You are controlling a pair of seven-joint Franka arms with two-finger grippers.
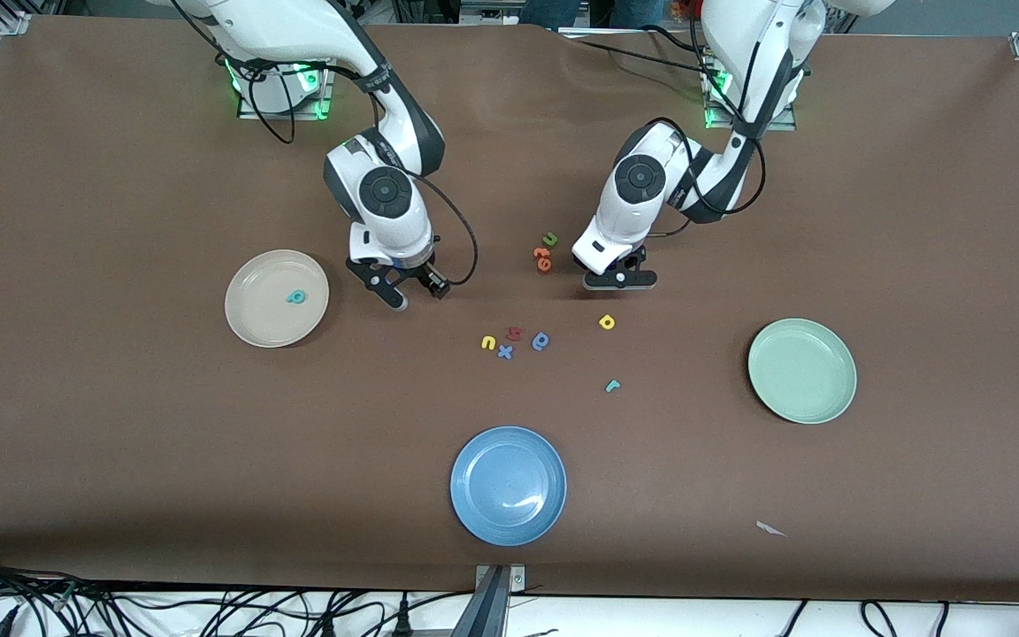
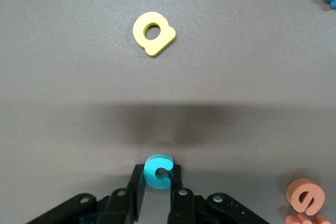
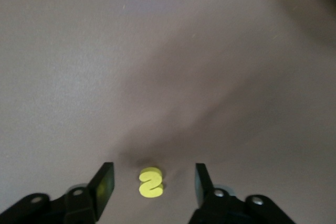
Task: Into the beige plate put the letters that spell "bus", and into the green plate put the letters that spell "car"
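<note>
1. The beige plate (image 1: 276,298) holds a teal b (image 1: 297,297).
2. The green plate (image 1: 801,370) sits toward the left arm's end.
3. A yellow a (image 1: 607,322) and a teal r (image 1: 613,385) lie between the plates.
4. The left gripper (image 1: 620,280) is low at the table.

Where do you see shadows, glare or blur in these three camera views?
Front view: a white glare streak on the blue plate, green glow at both arm bases. Left wrist view: a broad soft shadow on the table above the teal c that the left gripper is shut on. Right wrist view: a blurred, faint shadow around the yellow s between the open right gripper fingers.
</note>
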